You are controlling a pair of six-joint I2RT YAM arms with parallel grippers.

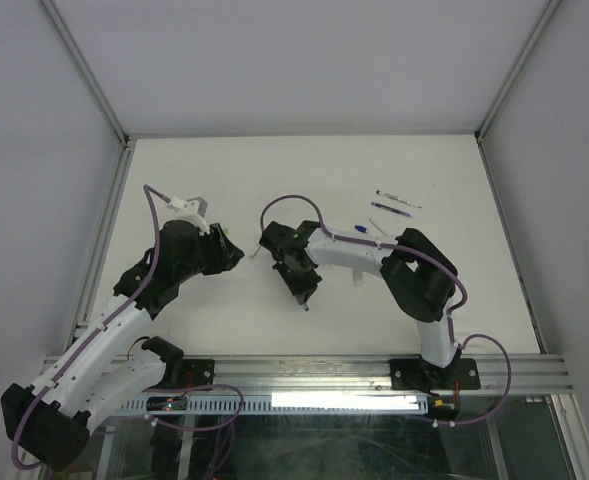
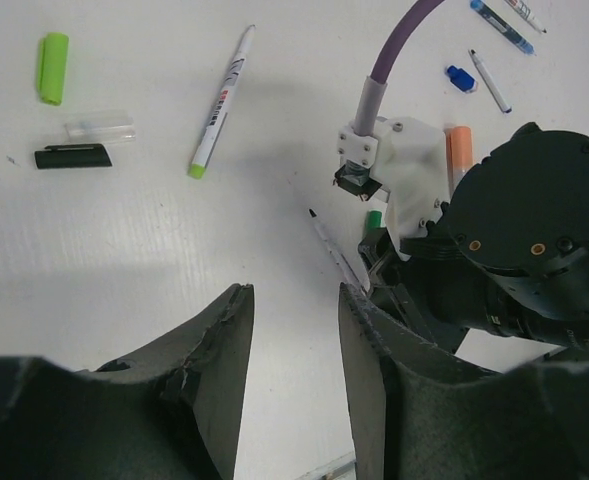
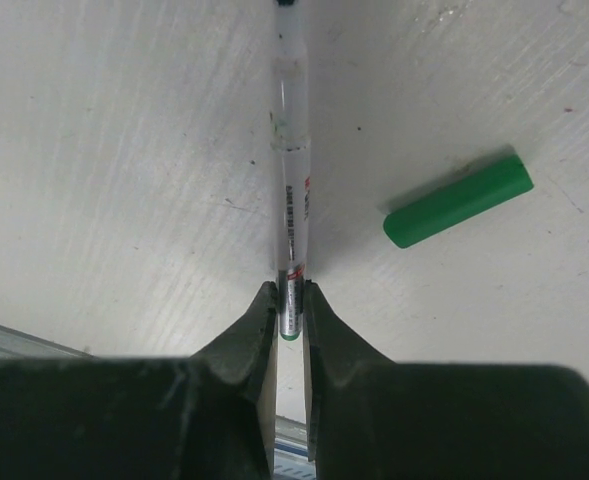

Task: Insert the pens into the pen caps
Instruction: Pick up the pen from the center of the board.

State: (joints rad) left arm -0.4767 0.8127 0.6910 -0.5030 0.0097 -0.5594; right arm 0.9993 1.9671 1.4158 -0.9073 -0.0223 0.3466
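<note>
The right gripper (image 3: pixel 290 300) is pinched shut on a pen (image 3: pixel 292 200). The pen has a thin, clear-to-pale barrel with small red and black print, a green end caught between the fingers and a dark tip pointing away from them. It hangs just over the table (image 1: pixel 274 170). A green cap (image 3: pixel 458 200), a short, smooth tube, lies flat on the table close beside the right gripper, apart from the pen.

The left gripper (image 2: pixel 294 295) faces the right gripper from a short way off, its fingers moderately apart with nothing between them.

The table is matt white with faint streaks and specks. Plain pale walls close it in, with aluminium posts (image 1: pixel 84 70) at the corners and a metal rail (image 1: pixel 324 372) along the near edge.

The left wrist view best shows the scatter past the right gripper. Up and to the picture's left of it lie a white marker (image 2: pixel 222 102) with a green tip, a lime cap (image 2: pixel 52 67), a clear cap (image 2: pixel 100 129) and a black cap (image 2: pixel 72 157). An orange cap (image 2: pixel 459 150) sits just behind it and a blue cap (image 2: pixel 461 78) farther back, beside the spare pens (image 2: pixel 504 27). The overhead view shows those pens as thin lines, and most of the caps are lost in it. The right wrist view alone shows the print on the pen.
</note>
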